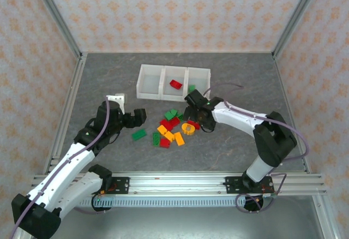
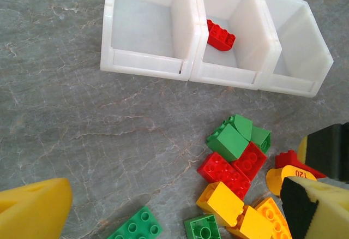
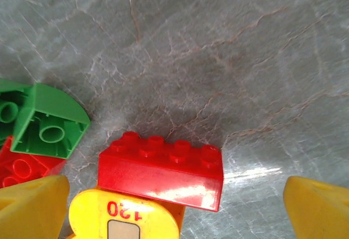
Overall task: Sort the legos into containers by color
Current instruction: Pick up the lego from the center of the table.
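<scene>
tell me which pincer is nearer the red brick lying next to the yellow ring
Right. The right pincer hangs open over the red brick, straddling it; the left pincer sits open well to its left, beyond the pile.

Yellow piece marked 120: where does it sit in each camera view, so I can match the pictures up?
Top external: the yellow piece marked 120 shows as an orange-yellow ring just right of centre; the number is too small to read here.
Left wrist: lower right.
Right wrist: bottom edge, left of centre.
Shared landmark: the red brick lying against it.
</scene>
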`<action>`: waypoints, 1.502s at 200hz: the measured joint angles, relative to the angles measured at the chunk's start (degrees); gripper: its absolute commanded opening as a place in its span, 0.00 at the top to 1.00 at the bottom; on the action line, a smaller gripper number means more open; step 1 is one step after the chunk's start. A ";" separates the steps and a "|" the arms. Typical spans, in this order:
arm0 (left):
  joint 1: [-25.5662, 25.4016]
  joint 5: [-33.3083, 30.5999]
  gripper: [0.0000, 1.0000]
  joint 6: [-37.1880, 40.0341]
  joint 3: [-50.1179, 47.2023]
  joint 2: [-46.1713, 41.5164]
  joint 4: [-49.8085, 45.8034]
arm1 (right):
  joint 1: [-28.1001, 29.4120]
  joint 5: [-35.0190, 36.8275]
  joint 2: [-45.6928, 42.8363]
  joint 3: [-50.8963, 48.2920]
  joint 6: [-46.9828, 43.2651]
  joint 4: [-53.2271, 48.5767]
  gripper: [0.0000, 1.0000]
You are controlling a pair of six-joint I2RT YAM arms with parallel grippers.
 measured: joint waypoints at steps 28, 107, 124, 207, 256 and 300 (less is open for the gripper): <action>0.00 0.00 0.01 0.00 0.00 0.00 0.00 | 0.13 -0.15 0.55 0.00 0.76 0.61 0.02; 0.00 0.00 0.01 0.00 0.00 0.00 0.00 | 0.13 0.09 0.59 -1.20 3.34 3.52 0.07; 0.00 0.00 0.01 0.00 0.00 0.00 0.00 | 0.13 0.11 0.70 -1.27 3.52 3.65 0.07; 0.00 0.00 0.01 0.00 0.00 0.00 0.00 | 0.13 0.22 4.37 -1.90 3.48 5.81 0.13; 0.00 0.00 0.01 0.00 0.00 0.02 0.00 | 0.13 1.38 5.49 -1.42 3.23 5.90 0.26; 0.00 0.00 0.01 0.00 0.00 0.28 0.00 | 0.26 2.27 5.73 -1.01 2.29 4.55 0.51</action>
